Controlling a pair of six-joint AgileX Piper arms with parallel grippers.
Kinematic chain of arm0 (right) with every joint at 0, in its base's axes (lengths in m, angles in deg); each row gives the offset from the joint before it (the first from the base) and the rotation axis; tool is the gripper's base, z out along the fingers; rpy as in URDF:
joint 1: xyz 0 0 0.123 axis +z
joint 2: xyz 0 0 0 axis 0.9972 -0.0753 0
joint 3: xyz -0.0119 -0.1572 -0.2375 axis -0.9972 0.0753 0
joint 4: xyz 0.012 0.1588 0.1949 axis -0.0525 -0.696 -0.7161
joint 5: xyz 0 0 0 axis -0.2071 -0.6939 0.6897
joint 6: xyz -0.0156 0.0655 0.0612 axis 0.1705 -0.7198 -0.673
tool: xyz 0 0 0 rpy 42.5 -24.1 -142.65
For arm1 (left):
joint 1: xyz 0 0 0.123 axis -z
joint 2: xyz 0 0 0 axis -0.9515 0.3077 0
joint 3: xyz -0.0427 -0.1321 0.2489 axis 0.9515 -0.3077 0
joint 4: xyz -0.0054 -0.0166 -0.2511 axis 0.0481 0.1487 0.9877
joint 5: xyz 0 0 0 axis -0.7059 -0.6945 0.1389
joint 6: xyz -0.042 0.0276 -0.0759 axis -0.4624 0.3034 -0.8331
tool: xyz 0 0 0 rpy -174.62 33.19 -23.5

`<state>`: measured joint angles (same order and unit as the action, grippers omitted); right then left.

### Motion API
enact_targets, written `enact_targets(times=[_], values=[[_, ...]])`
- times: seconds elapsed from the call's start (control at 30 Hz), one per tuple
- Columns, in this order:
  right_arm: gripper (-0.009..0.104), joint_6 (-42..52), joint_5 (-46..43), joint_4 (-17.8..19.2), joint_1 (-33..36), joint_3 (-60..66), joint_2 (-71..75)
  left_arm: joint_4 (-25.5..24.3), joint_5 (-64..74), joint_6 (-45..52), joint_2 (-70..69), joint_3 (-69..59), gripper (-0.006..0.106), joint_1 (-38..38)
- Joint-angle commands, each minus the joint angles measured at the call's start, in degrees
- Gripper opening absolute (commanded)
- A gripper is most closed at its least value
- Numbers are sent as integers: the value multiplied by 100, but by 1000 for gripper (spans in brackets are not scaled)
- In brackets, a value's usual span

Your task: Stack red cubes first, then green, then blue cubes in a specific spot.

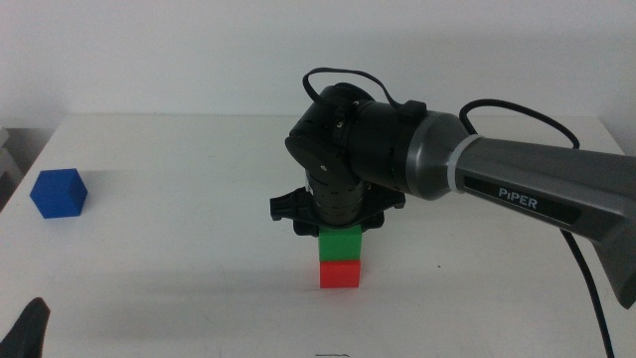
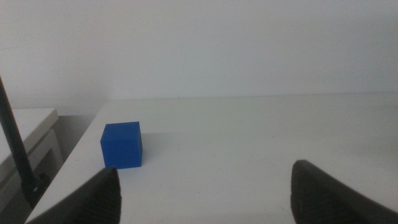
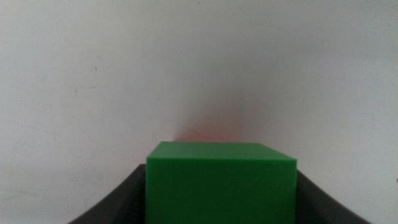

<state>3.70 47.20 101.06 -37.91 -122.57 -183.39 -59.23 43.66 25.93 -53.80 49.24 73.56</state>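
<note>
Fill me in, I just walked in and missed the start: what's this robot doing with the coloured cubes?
It is stacking cubes. The right pincer holds the green cube between its jaws, and that cube sits on top of the red cube near the middle of the white table. The blue cube lies alone at the table's left edge. The left pincer waits with its jaws open, facing the blue cube.

Right arm [image 1: 517, 184] enters from the frame's right edge and reaches to center; wrist pitched straight down, right gripper [image 1: 341, 237] just below center, jaws closed against both sides of the green cube [image 1: 341, 244]. Left gripper [image 1: 28, 328] parked at the bottom-left corner, jaws spread wide apart.
</note>
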Motion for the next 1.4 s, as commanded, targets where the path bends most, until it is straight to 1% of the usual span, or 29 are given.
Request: enact_targets(times=[0.0,0.03,0.07,0.1,0.13,0.17,0.27,0.4,0.47,0.77,0.87,0.93,1.1,1.17,1.27,1.37], values=[[-1,-8,58,160,-2,-160,313,53,-422,-11,-115,15,94,39],[-1,-8,58,160,-2,-160,313,53,-422,-11,-115,15,94,39],[8,-26,58,141,-2,-160,307,53,-422,-11,-115,15,94,39],[31,-26,63,103,-2,-160,276,53,-422,-11,-115,15,94,39],[41,-26,51,98,-2,-160,276,53,-422,-11,-115,15,94,39],[56,-26,27,115,-2,-160,276,53,-422,-11,-115,15,94,39],[75,-26,15,165,-2,-160,276,53,-422,-11,-115,15,94,39],[94,-26,-6,181,-2,-160,292,53,-422,-11,-115,15,94,39],[94,-40,35,134,26,-188,526,53,-422,-11,-115,15,94,39],[94,-135,398,133,327,-221,1521,53,-422,-11,-115,15,94,39],[94,196,717,110,345,-137,1964,53,-422,-11,-115,15,94,39],[94,875,684,-32,326,99,2407,53,-422,-11,-115,15,94,39],[94,3069,-124,-808,-40,1486,3972,53,-422,-11,-115,15,94,39],[94,3581,-303,-983,-299,2135,4623,53,-422,-11,-115,15,94,39],[94,4221,-475,-1091,-645,2998,5741,53,-422,-11,-115,15,94,39],[94,4856,-739,-1356,-793,3713,6794,53,-422,-11,-115,15,94,39]])
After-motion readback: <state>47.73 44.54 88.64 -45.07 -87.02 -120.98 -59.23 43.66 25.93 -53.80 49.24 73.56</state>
